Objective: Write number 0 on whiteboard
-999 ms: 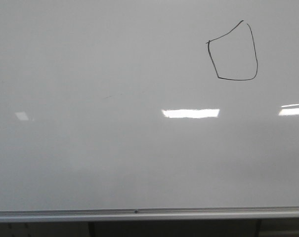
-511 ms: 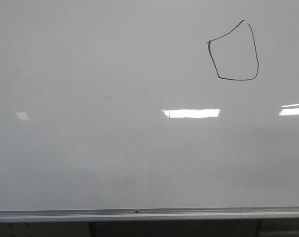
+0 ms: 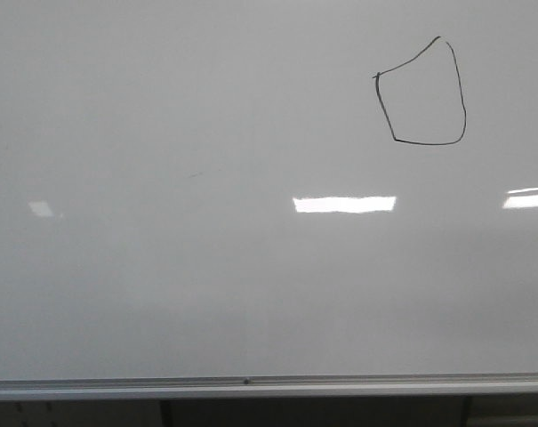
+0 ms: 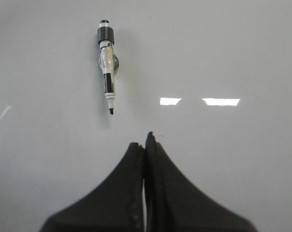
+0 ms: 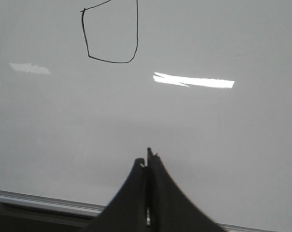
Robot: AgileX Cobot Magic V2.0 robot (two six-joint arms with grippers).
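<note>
2 hands pressed together, empty: right hand [image 5: 147, 155] apart from number 0 [image 5: 110, 33] on whiteboard [image 5: 223, 130]; left hand [image 4: 146, 140] near marker [image 4: 107, 67].

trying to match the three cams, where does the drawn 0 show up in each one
Front view: the 0 sits upper right on the whiteboard.
Left wrist view: not in it; only a marker lies on the board.
Right wrist view: top, left of centre, its top cut off.
Shared landmark: the board's silver rim, in the front and right wrist views.
</note>
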